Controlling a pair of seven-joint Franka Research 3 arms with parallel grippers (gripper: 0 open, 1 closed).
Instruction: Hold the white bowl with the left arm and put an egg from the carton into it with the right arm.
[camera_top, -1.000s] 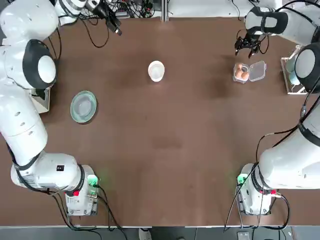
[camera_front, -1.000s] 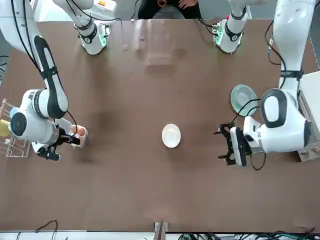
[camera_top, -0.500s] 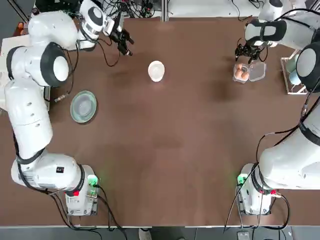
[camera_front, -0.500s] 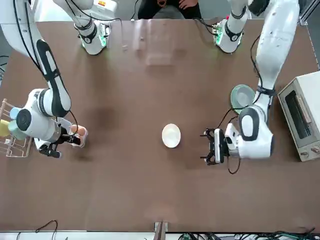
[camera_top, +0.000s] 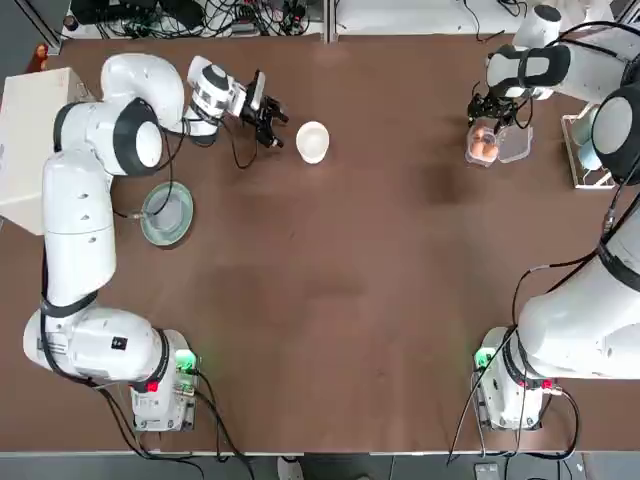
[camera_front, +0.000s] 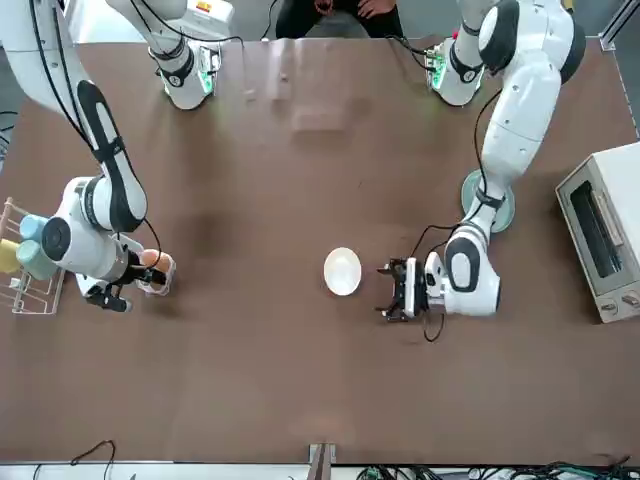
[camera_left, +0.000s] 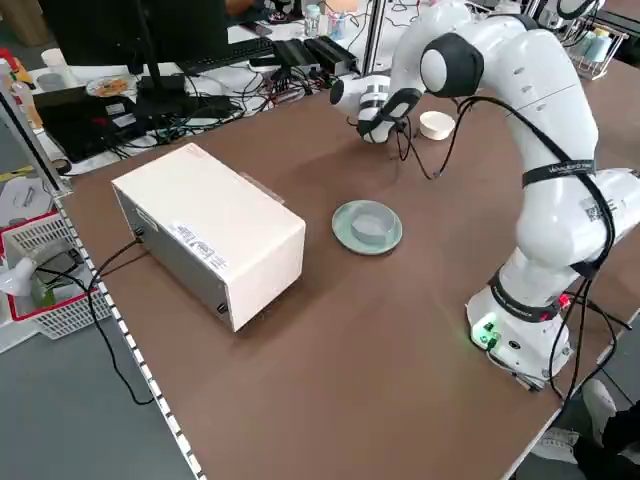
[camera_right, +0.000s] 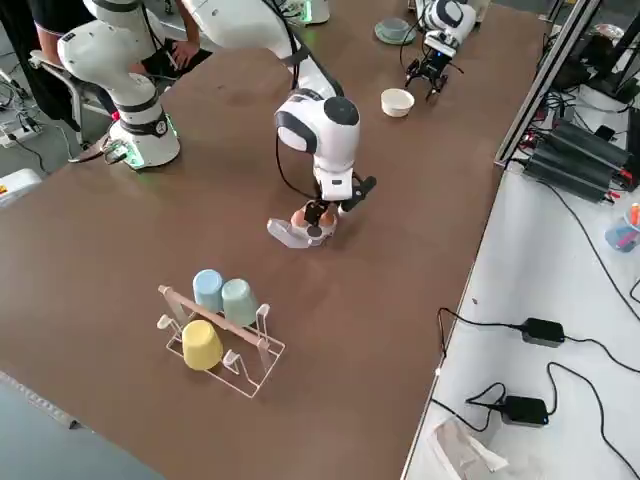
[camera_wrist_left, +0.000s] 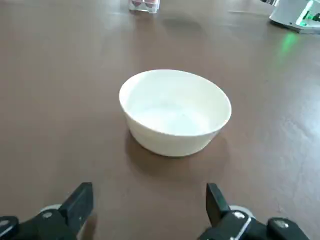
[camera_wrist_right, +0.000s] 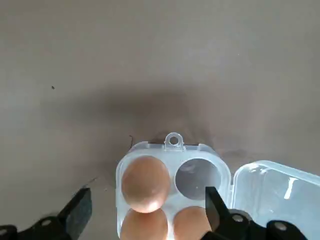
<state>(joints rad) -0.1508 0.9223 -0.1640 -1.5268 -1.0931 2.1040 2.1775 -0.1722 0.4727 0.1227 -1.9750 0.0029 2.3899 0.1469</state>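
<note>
Hovering level (splayed) left pincer (camera_top: 272, 120)

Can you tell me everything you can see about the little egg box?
The carton is a small clear plastic box with rounded cells. Its see-through lid is flipped open and lies flat beside it on the brown table. Three orange-brown eggs sit in it and one cell is empty. A small tab with a hole sticks out from one edge. The right gripper hovers above with open jaws, not touching it.
</note>
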